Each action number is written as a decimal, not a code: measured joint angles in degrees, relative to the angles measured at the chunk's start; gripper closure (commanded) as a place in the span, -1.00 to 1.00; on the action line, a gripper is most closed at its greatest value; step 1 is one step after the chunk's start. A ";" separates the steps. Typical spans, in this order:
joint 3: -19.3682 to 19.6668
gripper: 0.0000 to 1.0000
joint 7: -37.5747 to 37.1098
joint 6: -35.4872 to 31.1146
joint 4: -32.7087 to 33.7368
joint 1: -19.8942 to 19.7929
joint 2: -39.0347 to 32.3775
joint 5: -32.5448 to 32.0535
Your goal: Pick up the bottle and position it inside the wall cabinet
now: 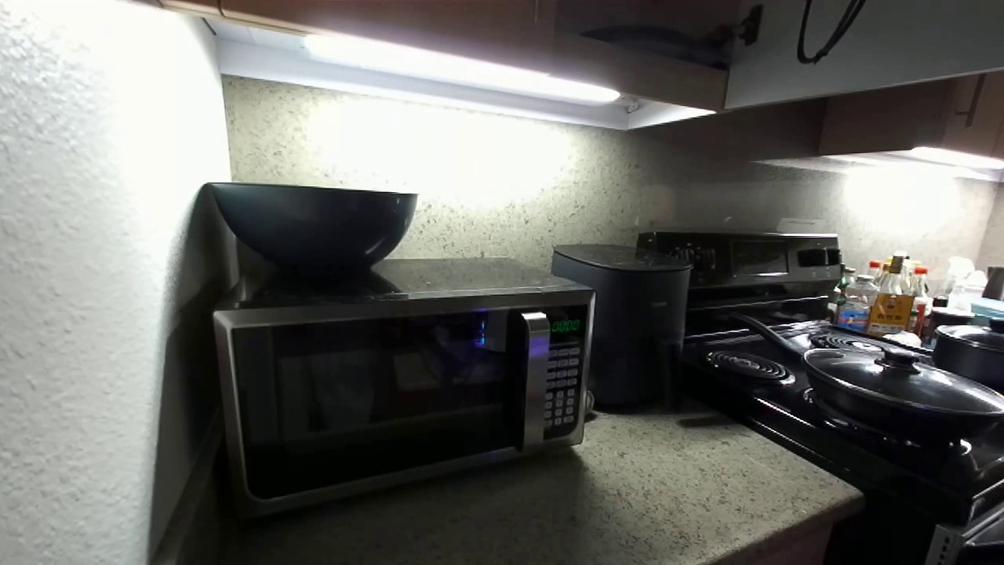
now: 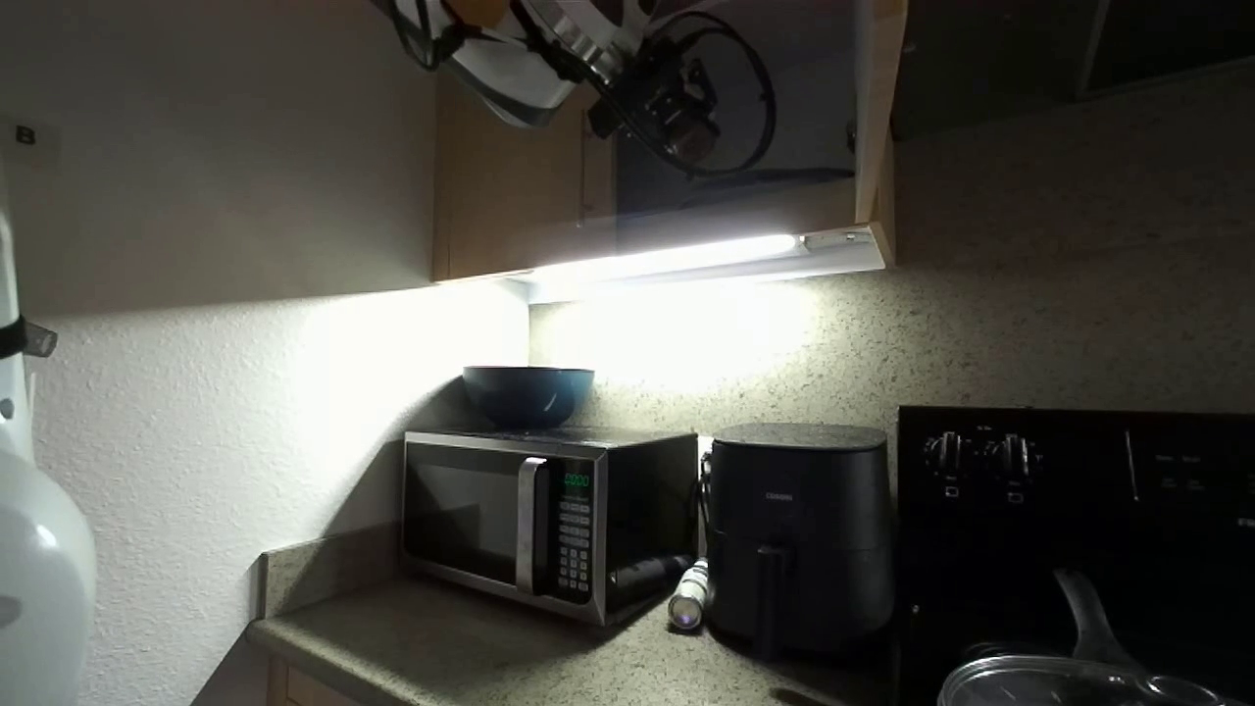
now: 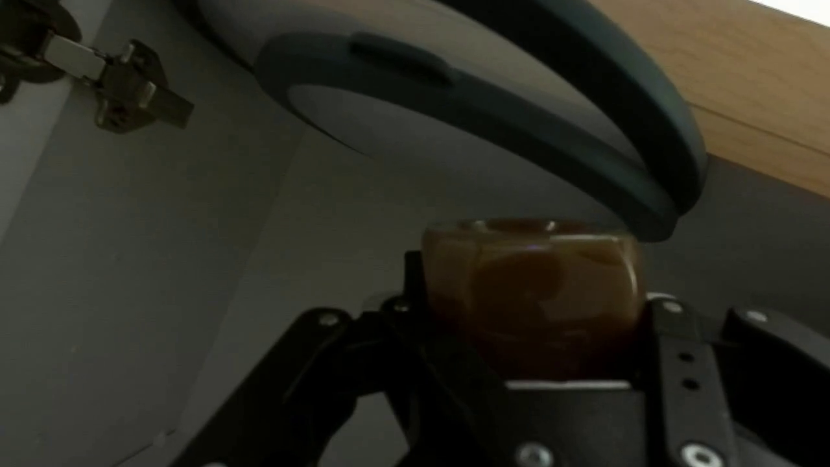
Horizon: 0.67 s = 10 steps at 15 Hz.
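Note:
My gripper (image 3: 535,292) is shut on the bottle (image 3: 551,279) in the wrist view. Only the bottle's glossy reddish-brown end shows; the jaws and palm hide the rest. In an exterior view the gripper (image 2: 677,103) is at the open front of the wall cabinet (image 2: 525,196), with the bottle's brownish end (image 2: 694,140) facing out. The wrist view looks into the cabinet's dark grey interior (image 3: 130,227). I cannot tell whether the bottle touches a shelf. In an exterior view the cabinet's underside frame (image 1: 471,31) shows, but the gripper is out of view there.
Dark teal curved rims (image 3: 480,107) lie inside the cabinet close to the bottle. A metal hinge (image 3: 136,91) is on its side wall. The cabinet door (image 2: 879,108) stands open. Below are a microwave (image 2: 471,510), a bowl (image 2: 529,397), an air fryer (image 2: 799,539) and a lying whitish container (image 2: 689,595).

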<state>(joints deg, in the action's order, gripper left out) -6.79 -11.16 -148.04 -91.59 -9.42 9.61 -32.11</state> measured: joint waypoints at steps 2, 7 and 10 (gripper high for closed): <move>0.16 0.35 -0.01 0.07 0.07 0.19 0.01 0.00; 1.99 0.35 0.63 -2.78 3.14 3.00 -3.85 2.30; 2.87 0.35 5.06 -9.17 8.83 5.35 -9.90 9.13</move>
<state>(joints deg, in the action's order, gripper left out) -3.92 -6.10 -157.21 -82.76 -4.07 -0.29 -22.99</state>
